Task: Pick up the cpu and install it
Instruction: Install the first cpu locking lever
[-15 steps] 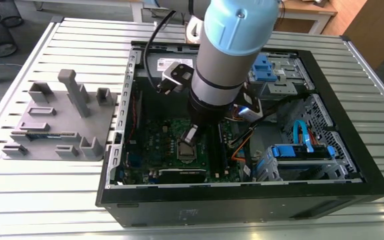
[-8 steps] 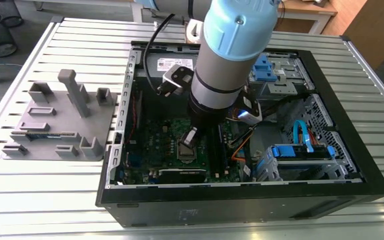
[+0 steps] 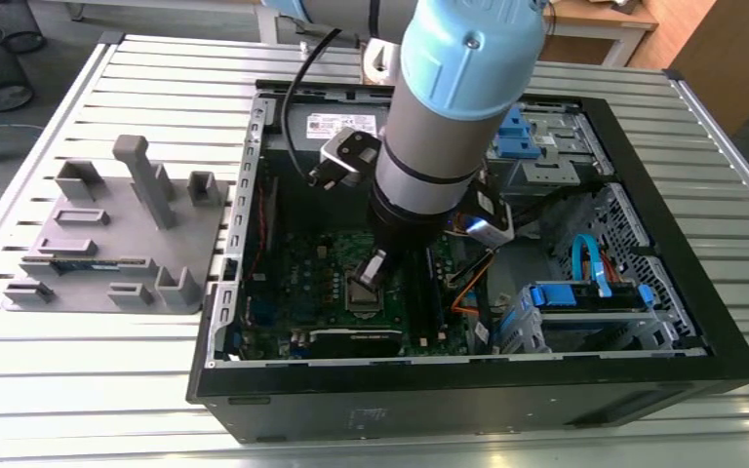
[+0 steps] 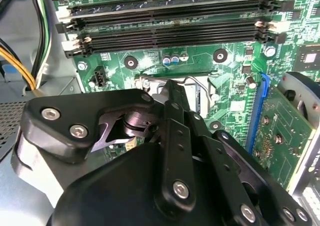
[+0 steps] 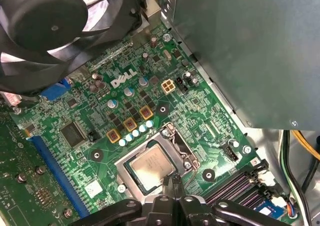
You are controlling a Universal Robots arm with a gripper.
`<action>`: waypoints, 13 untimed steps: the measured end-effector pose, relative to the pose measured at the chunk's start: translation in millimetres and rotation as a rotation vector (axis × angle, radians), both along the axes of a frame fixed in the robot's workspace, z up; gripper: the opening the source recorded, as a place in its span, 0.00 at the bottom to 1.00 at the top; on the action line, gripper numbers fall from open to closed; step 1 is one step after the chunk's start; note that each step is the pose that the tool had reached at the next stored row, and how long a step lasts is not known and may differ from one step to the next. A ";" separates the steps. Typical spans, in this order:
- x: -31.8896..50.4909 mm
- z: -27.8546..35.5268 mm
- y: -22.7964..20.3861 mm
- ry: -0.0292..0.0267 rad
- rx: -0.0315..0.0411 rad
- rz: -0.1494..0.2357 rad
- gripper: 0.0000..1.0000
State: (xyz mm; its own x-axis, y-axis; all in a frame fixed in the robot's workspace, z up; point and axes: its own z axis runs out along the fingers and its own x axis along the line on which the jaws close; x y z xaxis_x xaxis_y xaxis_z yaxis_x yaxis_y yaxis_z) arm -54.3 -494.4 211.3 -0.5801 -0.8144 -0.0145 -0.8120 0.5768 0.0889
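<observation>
While the cpu (image 5: 150, 165) is sitting in its socket (image 5: 176, 136), the hand (image 5: 172, 181) is hovering alongside. It is pinching shut, empty.

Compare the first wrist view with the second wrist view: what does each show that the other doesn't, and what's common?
First wrist view: the cpu sitting in the metal-framed socket, silvery top exposed; a black fan; a grey metal box.
Second wrist view: the memory slots along their whole length, latches at the ends; the gripper covers the socket's middle.
Both: the green board, the blue slot, and the gripper at the socket.
</observation>
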 end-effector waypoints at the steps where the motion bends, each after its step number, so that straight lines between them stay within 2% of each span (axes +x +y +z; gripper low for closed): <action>1: 0.1 0.0 -0.2 0.0000 -0.0015 -0.003 0.11; 5: 1.1 -0.2 -0.7 0.0001 -0.0049 -0.017 0.11; 13: 4.8 -1.9 -1.1 0.0000 -0.0068 -0.033 0.11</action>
